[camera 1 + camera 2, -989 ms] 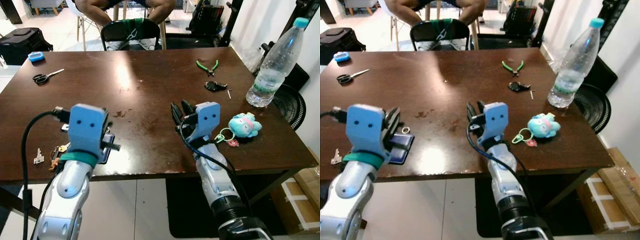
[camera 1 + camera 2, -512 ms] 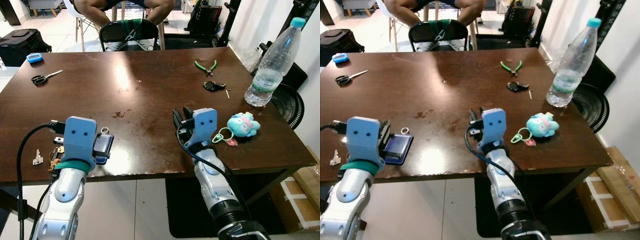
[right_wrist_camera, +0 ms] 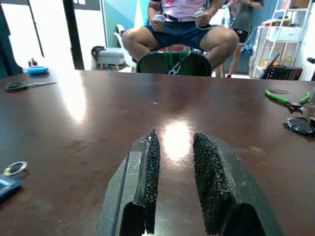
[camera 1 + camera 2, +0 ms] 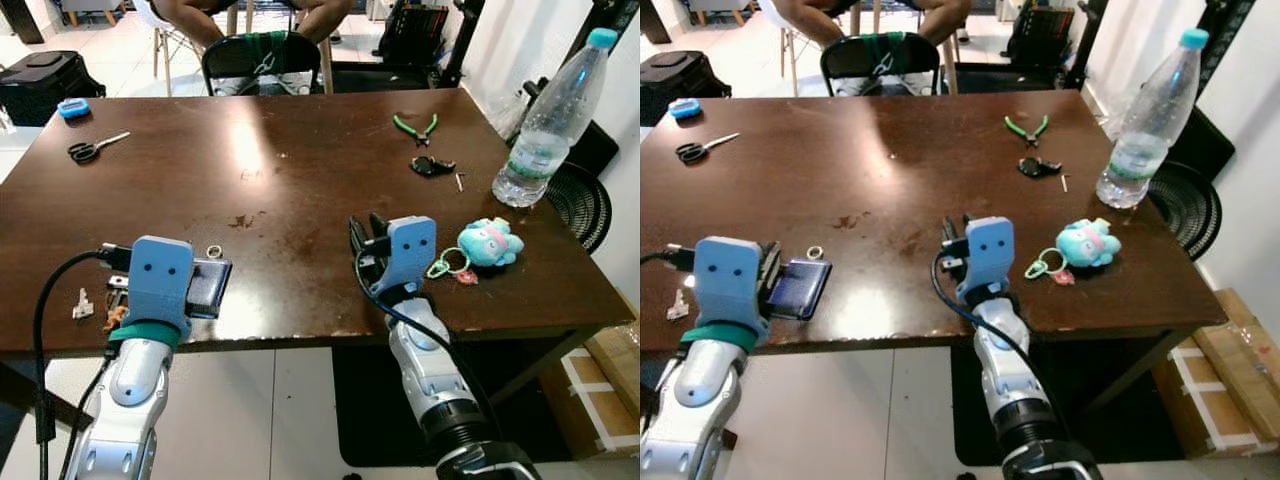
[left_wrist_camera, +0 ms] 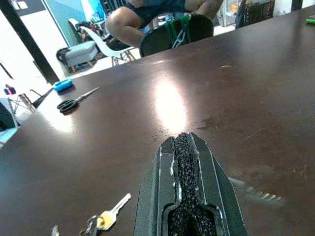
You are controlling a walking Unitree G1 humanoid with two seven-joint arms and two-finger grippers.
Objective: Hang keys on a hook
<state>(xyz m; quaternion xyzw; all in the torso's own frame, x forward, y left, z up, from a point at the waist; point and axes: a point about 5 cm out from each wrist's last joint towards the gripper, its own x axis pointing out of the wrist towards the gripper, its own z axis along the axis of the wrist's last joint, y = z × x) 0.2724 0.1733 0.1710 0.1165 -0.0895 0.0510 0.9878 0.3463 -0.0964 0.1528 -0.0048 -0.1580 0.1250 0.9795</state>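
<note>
A bunch of keys (image 4: 112,305) with a gold key (image 5: 110,216) lies at the table's near left edge, and a single silver key (image 4: 80,303) lies beside it. My left gripper (image 5: 183,138) hovers low over that edge just right of the keys, fingers pressed shut with nothing between them. A blue card holder (image 4: 205,285) and a small metal ring (image 4: 214,251) lie by its right side. My right gripper (image 3: 174,140) stands open over the table's near middle (image 4: 365,232), holding nothing. A turquoise plush keychain (image 4: 490,243) with a green ring (image 4: 440,268) lies to its right.
The brown table (image 4: 300,170) also carries scissors (image 4: 92,148), a blue object (image 4: 72,107), green pliers (image 4: 415,127), a black key fob (image 4: 430,166) and a water bottle (image 4: 550,115). A person sits on a chair (image 4: 262,55) behind the far edge.
My left arm has dropped lower and drawn back toward the near table edge. The right arm has hardly moved. The camera has shifted slightly.
</note>
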